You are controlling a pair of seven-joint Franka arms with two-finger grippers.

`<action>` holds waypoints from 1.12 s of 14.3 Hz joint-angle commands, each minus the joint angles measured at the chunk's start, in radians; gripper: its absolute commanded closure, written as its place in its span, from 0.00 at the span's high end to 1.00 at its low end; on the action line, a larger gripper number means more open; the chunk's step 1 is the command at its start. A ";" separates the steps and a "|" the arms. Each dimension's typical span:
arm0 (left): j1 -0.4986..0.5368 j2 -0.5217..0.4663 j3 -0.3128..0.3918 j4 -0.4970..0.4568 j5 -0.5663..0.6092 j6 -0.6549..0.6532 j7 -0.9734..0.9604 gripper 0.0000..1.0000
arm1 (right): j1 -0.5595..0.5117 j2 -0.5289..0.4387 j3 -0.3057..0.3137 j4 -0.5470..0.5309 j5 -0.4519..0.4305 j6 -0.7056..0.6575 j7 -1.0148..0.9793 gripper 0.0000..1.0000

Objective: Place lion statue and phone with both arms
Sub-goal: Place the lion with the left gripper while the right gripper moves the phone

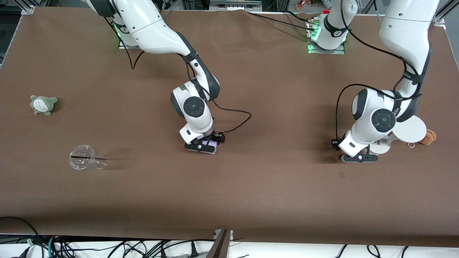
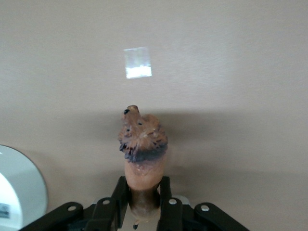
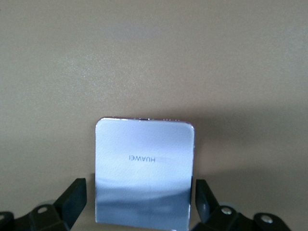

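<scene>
Right tool, low at frame centre, held its open fingers either side of the phone, long axis pointing out ahead over the worktop. Left tool, lower right, clenched the lion statue, head pointing forward.

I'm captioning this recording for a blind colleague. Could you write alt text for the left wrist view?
The left pincer is shut on a small orange-brown lion statue, its dark-maned head pointing away from the camera over the brown table. A small pale shiny rectangle lies flat on the table past its nose, and a white round stand shows at the picture's edge.
</scene>
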 commanded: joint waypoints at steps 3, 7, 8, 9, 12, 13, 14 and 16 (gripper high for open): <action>0.041 -0.006 -0.015 -0.029 0.024 0.060 0.059 0.00 | 0.009 0.039 -0.012 0.034 -0.015 0.051 0.018 1.00; 0.041 0.012 -0.015 -0.022 0.024 0.068 0.058 0.05 | 0.009 0.053 -0.012 0.034 -0.015 0.073 0.018 0.51; 0.040 0.020 -0.015 -0.020 0.023 0.084 0.058 0.10 | 0.009 0.052 -0.015 0.034 -0.017 0.073 0.008 0.43; 0.040 0.024 -0.015 -0.020 0.024 0.092 0.053 0.19 | 0.006 0.038 -0.037 0.034 -0.017 0.061 -0.009 0.30; 0.040 0.017 -0.015 -0.017 0.024 0.088 0.055 0.62 | -0.031 -0.023 -0.067 0.069 -0.014 -0.043 -0.101 0.30; 0.040 0.011 -0.016 -0.015 0.024 0.081 0.055 0.65 | -0.058 -0.024 -0.065 0.095 -0.012 -0.080 -0.162 0.30; 0.040 -0.003 -0.016 -0.015 0.024 0.080 0.055 0.68 | -0.087 -0.027 -0.067 0.100 -0.008 -0.091 -0.222 0.30; 0.040 -0.028 -0.015 -0.015 0.024 0.075 0.052 0.75 | -0.152 -0.034 -0.065 0.094 -0.008 -0.091 -0.325 0.31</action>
